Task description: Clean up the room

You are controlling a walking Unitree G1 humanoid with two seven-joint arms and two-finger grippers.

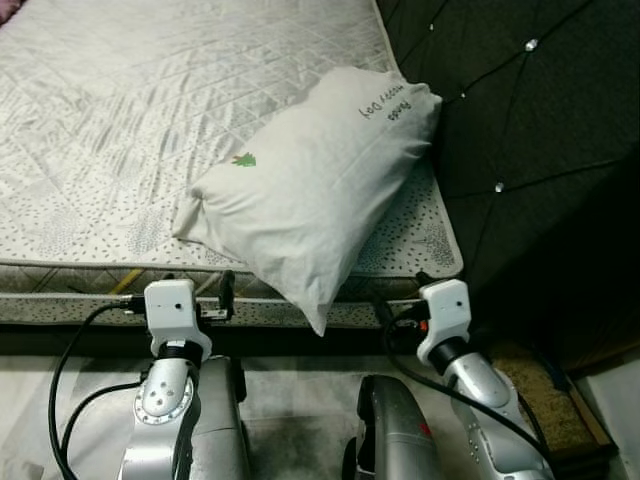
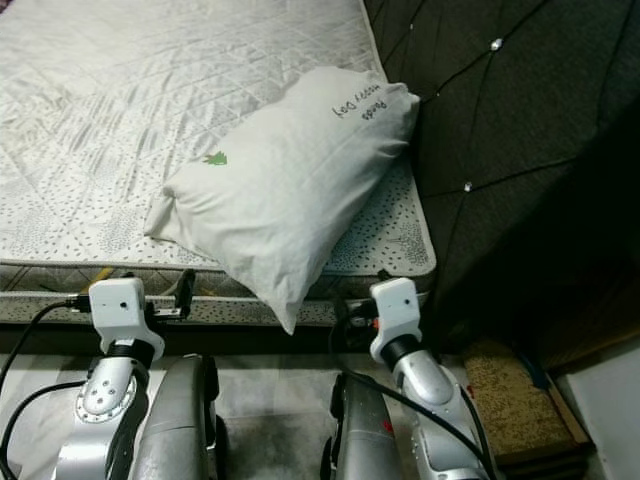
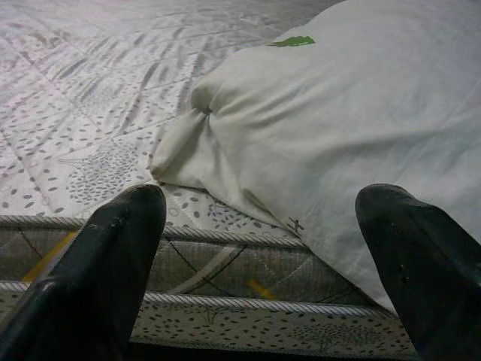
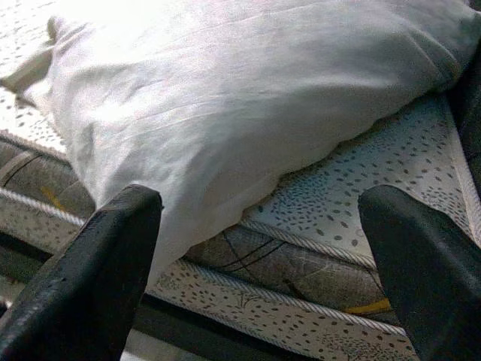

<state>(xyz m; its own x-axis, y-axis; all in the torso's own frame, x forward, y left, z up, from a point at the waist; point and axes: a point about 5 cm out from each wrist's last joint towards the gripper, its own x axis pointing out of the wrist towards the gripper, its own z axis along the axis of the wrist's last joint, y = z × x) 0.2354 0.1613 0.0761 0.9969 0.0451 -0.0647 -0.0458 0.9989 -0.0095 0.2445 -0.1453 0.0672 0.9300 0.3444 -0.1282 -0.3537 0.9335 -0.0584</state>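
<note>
Left gripper (image 3: 259,248): fingers (image 3: 113,256) spread wide, holding nothing, level with the mattress (image 1: 150,120) edge. Just ahead of them and to their right is the near corner of the white pillow (image 1: 310,175), not touching. Right gripper (image 4: 259,256): fingers (image 4: 98,263) also spread wide and empty, pillow's lower edge just in front and over toward the left finger, bare dotted mattress corner in front of the right one.

Pillow lies diagonal on the bare mattress, one corner hanging over the near edge between the two grippers, far end pushed against the dark tufted headboard (image 1: 520,110), which stands beyond and to the right of the right fingers. Small green mark on the pillow face; dark handwriting-style print near its far end, upside down from here, too small to read.

Step, as judged: lining up on the pillow, grasp not yet made. Next move likely needs both grippers advanced over the mattress edge to pinch the overhanging fabric, then lift and square the pillow at the headboard. Soft fabric may slip from a shallow pinch.
</note>
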